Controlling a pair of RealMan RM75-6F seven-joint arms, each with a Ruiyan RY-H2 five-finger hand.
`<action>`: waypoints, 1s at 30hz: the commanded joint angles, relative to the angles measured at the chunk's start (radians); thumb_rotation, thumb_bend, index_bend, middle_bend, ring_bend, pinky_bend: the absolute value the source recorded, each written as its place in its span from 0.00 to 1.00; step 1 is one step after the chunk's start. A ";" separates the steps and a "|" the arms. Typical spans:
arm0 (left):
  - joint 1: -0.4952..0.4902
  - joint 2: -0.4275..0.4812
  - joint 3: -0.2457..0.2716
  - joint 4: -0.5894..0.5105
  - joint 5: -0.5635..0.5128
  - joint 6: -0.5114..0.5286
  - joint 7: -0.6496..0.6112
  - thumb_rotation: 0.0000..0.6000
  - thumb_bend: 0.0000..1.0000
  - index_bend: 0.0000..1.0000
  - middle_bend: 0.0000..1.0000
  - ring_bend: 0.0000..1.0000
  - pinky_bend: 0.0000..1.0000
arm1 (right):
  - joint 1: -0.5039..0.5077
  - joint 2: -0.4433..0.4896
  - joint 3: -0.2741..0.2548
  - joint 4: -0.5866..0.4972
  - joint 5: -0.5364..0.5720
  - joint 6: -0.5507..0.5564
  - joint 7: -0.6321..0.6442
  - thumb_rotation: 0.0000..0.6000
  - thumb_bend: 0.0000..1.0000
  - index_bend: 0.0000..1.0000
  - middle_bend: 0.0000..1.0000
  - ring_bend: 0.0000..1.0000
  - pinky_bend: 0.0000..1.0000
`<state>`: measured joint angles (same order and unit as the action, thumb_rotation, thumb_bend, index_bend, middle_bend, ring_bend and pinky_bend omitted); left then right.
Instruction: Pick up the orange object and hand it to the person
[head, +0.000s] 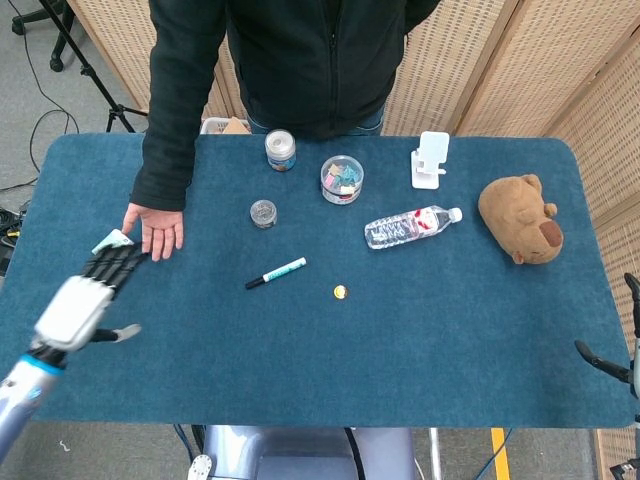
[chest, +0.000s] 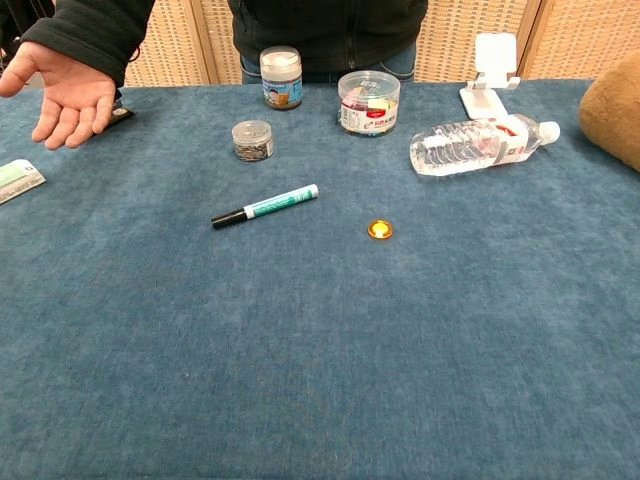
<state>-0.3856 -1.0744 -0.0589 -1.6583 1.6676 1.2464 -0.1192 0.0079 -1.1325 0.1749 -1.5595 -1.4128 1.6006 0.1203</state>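
Orange object: the small orange object (head: 340, 292) lies flat on the table (head: 420, 360) near its middle, untouched; in the chest view it sits at (chest: 379, 229).
Your left hand: your left hand (head: 92, 295) is over the table's left part, holding nothing, fingers stretched forward and apart, the fingertips just short of the person's hand. It is well apart from the orange object.
Your right hand: only dark fingertips of your right hand (head: 612, 365) show at the right edge of the head view, off the table's right side; you cannot tell how the fingers stand.
Person's hand: the person's hand (head: 155, 229) waits palm up with fingers apart at the table's left side, just beside a small white and teal packet (head: 108, 241) that your left hand partly covers.
Room around the orange object: bare blue cloth lies on its near side and to its right, down to the front edge. The marker (head: 276, 273) lies just to its left, slanted, with the black cap toward you.
Far side: a water bottle (head: 412, 227) lies on its side beyond the orange object, with a clear tub of clips (head: 342, 179), a small grey jar (head: 263, 213), a blue-labelled jar (head: 280, 149) and a white phone stand (head: 431, 160) near the far edge.
Right edge: a brown plush toy (head: 521, 219) sits close to the table's right side.
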 joint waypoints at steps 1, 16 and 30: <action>-0.216 -0.095 -0.079 -0.047 -0.041 -0.254 0.032 1.00 0.00 0.06 0.00 0.00 0.00 | 0.006 -0.005 0.004 0.014 0.019 -0.020 0.003 1.00 0.00 0.00 0.00 0.00 0.00; -0.605 -0.509 -0.213 0.223 -0.561 -0.590 0.467 1.00 0.25 0.33 0.00 0.00 0.00 | 0.030 -0.025 0.029 0.089 0.113 -0.113 0.040 1.00 0.00 0.00 0.00 0.00 0.00; -0.793 -0.714 -0.191 0.459 -0.799 -0.635 0.609 1.00 0.28 0.33 0.00 0.00 0.00 | 0.042 -0.036 0.039 0.125 0.154 -0.163 0.053 1.00 0.00 0.00 0.00 0.00 0.00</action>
<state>-1.1643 -1.7744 -0.2548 -1.2145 0.8827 0.6159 0.4776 0.0495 -1.1685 0.2136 -1.4351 -1.2589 1.4381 0.1737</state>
